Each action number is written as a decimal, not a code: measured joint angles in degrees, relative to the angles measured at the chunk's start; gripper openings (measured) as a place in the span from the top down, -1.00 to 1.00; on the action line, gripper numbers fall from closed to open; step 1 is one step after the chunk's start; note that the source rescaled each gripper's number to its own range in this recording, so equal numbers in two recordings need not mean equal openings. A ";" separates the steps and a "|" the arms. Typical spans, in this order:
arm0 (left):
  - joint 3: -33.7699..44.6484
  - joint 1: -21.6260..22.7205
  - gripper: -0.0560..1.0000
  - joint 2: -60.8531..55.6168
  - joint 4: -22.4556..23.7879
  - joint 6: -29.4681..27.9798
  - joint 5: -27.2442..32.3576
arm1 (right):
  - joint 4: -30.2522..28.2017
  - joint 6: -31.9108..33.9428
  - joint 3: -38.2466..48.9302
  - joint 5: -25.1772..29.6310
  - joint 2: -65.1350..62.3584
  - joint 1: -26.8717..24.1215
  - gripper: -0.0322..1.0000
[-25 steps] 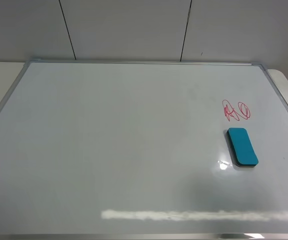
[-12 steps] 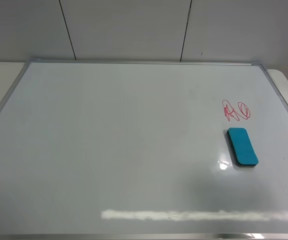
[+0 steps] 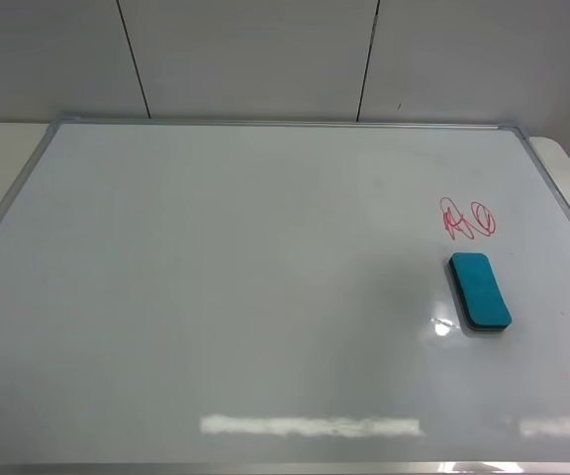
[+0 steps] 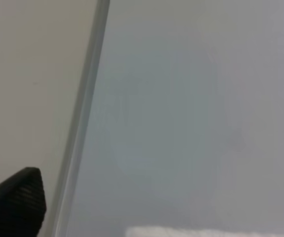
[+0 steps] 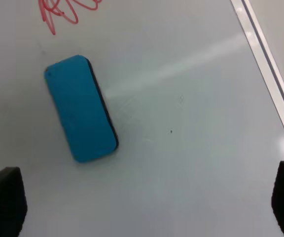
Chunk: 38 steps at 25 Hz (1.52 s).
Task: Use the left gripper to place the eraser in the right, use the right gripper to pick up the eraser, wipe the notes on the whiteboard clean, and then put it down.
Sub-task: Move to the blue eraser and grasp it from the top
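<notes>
At the lower corners of the right wrist view, the right gripper (image 5: 147, 205) shows both finger pads spread wide with nothing between them. Up and left of it, the eraser (image 5: 81, 115) lies flat on the whiteboard (image 5: 191, 98), just below the notes (image 5: 65, 11). The left gripper (image 4: 147, 207) stands equally wide over bare board by the frame (image 4: 83, 123). Judgement: placement is still to come; pickup is in hand. Next move calls for descent over the eraser's narrow width.

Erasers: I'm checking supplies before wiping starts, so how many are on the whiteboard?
1: the eraser lies flat on the whiteboard's right side, just below the red notes, apart from them.
</notes>
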 joint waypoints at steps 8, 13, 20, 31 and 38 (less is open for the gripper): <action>0.00 0.00 -1.00 0.00 0.00 0.00 0.00 | -1.19 3.82 -6.48 -0.22 21.05 8.71 -1.00; 0.00 0.00 -1.00 0.00 0.00 0.00 0.00 | -4.03 6.14 -6.91 -0.33 28.91 13.21 -1.00; 0.00 0.00 -1.00 0.00 0.00 0.00 0.00 | -9.57 8.07 -6.91 -1.16 36.03 16.95 -1.00; 0.00 0.00 -1.00 0.00 0.00 0.00 0.00 | -11.74 9.39 -6.92 -9.83 45.26 18.47 -1.00; 0.00 0.00 -1.00 0.00 0.00 0.00 0.00 | -11.74 9.33 -6.92 -14.43 49.89 18.68 -1.00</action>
